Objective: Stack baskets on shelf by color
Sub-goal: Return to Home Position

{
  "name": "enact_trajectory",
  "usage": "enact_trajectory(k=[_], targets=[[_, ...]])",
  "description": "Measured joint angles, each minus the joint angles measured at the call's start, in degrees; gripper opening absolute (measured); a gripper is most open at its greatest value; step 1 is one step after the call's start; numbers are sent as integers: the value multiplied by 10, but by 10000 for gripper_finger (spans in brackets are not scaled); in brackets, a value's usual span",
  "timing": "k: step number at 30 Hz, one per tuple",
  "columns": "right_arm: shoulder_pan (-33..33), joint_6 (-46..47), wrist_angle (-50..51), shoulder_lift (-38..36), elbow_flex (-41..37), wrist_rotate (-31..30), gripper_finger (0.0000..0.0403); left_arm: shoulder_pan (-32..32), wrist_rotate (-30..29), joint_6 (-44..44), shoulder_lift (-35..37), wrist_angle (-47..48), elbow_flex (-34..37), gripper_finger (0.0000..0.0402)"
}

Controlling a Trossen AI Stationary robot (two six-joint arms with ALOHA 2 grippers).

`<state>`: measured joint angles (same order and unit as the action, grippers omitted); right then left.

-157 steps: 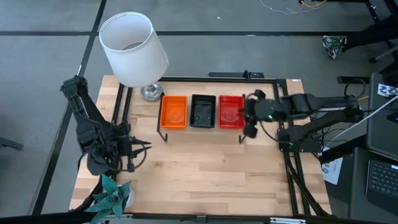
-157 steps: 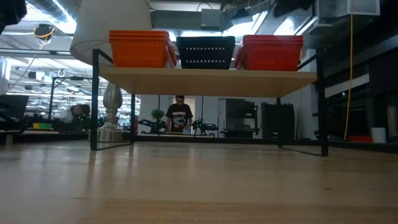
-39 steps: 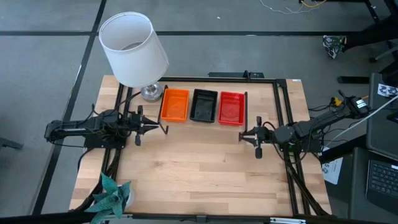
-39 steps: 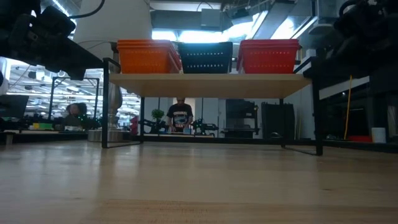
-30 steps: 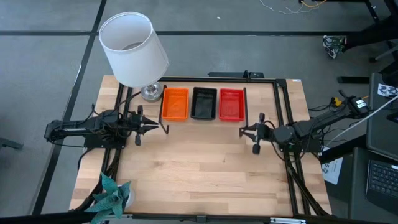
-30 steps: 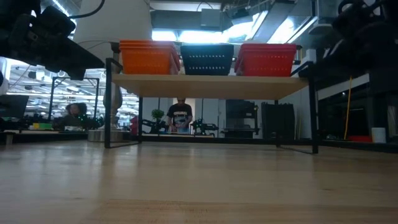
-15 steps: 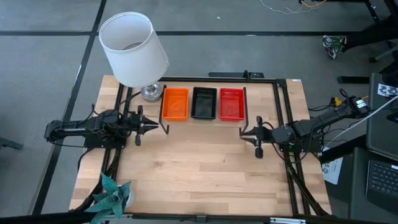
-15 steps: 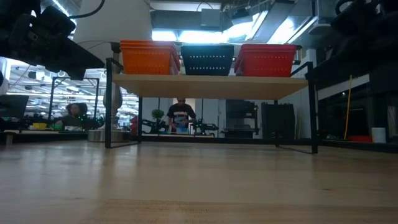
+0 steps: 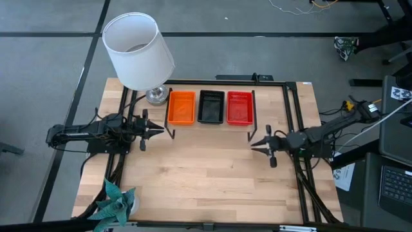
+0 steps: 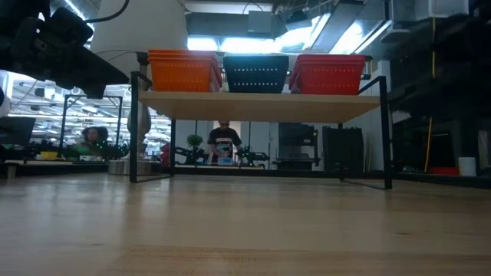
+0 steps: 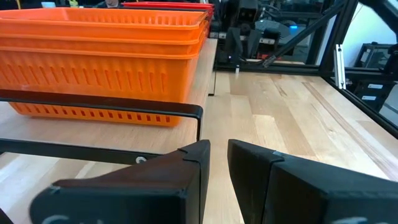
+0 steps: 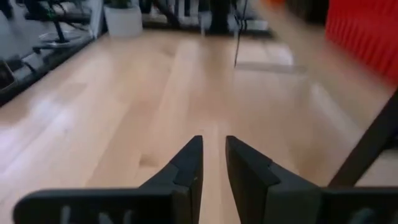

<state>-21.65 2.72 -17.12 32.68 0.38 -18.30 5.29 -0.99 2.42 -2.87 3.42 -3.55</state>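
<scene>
Three stacks of baskets stand side by side on the shelf (image 10: 257, 103): orange baskets (image 9: 181, 107) on the left, black baskets (image 9: 211, 106) in the middle, red baskets (image 9: 239, 107) on the right. In the low view the orange stack (image 10: 182, 70), black stack (image 10: 255, 73) and red stack (image 10: 327, 73) rest by their bottoms on the plank. My left gripper (image 9: 159, 131) hovers level, shut, just off the shelf's left near leg; its wrist view shows the orange stack (image 11: 106, 62) close ahead. My right gripper (image 9: 254, 145) is part open, near the shelf's right near leg, over bare tabletop (image 12: 186, 93).
A white-shaded lamp (image 9: 138, 50) stands at the far left corner beside the shelf. A teal paper plant (image 9: 116, 203) sits at the near left corner. The wooden tabletop (image 9: 206, 174) in front of the shelf is bare. A person (image 10: 223, 142) shows far behind, under the shelf.
My right gripper has drawn back a little from the shelf, toward the table's near and right edges, and has clearly turned. Its dark bulk shows at the low view's right side. The left arm, the shelf and the baskets have lately stayed put.
</scene>
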Motion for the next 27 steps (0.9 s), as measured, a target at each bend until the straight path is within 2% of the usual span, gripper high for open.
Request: enact_trajectory(k=[6, 13, 17, 27], targets=[[5, -72, 30, -116, 0, 0, 72, 0, 0, 0, 0, 0, 0, 50], [5, 79, 107, -245, 0, 4, 72, 0, 0, 0, 0, 0, 0, 50], [5, 104, 119, -268, 0, 4, 72, 0, 0, 0, 0, 0, 0, 50], [5, 104, 119, -268, 0, 4, 72, 0, 0, 0, 0, 0, 0, 50]])
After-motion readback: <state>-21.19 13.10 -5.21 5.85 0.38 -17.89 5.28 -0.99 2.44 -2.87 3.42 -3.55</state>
